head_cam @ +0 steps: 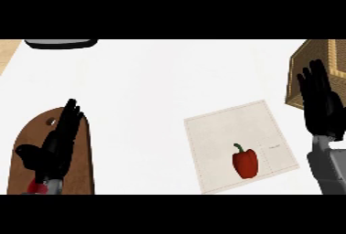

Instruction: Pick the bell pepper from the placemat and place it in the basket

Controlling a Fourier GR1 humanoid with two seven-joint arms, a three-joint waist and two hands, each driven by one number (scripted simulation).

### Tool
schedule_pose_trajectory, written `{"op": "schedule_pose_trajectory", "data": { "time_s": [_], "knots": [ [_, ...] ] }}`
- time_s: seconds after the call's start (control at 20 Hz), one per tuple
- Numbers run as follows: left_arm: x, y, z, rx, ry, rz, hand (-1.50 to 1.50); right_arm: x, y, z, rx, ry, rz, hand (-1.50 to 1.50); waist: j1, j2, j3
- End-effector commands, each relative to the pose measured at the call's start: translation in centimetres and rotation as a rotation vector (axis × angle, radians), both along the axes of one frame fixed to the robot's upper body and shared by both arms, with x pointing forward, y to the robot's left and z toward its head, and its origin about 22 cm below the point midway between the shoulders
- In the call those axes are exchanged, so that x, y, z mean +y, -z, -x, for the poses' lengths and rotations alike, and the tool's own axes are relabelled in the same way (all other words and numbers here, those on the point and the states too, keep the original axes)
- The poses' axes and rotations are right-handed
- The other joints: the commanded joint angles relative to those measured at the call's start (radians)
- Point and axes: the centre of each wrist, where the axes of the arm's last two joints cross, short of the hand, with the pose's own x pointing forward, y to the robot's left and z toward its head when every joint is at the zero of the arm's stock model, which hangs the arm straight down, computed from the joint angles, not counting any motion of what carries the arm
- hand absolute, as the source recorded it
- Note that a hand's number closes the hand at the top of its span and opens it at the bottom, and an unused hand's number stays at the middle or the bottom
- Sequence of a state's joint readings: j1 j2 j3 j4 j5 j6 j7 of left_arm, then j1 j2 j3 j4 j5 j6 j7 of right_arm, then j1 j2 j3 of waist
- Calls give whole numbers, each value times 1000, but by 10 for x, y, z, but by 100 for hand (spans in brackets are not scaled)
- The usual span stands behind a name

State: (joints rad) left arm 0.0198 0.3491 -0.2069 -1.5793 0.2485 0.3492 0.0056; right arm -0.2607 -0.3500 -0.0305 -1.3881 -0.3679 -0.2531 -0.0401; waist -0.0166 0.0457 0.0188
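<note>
A red bell pepper (245,162) with a green stem lies on a pale beige placemat (223,132), toward the mat's near right part. The woven basket (317,55) stands at the right edge, behind my right hand. My right hand (320,103) is open with fingers straight up, right of the mat and apart from the pepper. At the lower left my left hand (57,141) is open too, fingers pointing up, over a wooden board.
A brown wooden cutting board (30,151) with a hole near its top lies at the lower left under my left hand. A grey object (61,43) with a black base shows at the top left edge. White countertop (162,82) spreads between board and mat.
</note>
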Motion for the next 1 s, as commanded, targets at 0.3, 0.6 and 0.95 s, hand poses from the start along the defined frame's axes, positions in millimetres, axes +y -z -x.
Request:
{"op": "schedule_pose_trajectory", "data": {
  "time_s": [0.3, 0.6, 0.95],
  "knots": [
    [15, -15, -22, 74, 78, -63, 0, 46, -97, -26, -416, -806, 387, 150, 80, -43, -24],
    [38, -32, -36, 118, 66, -60, 0, 131, -24, 38, -618, -1011, 434, -150, 8, -50, -17],
    [39, -32, -46, 142, 50, -60, 0, 150, -71, 86, -413, -912, 631, -150, 0, -54, -20]
  ]
}}
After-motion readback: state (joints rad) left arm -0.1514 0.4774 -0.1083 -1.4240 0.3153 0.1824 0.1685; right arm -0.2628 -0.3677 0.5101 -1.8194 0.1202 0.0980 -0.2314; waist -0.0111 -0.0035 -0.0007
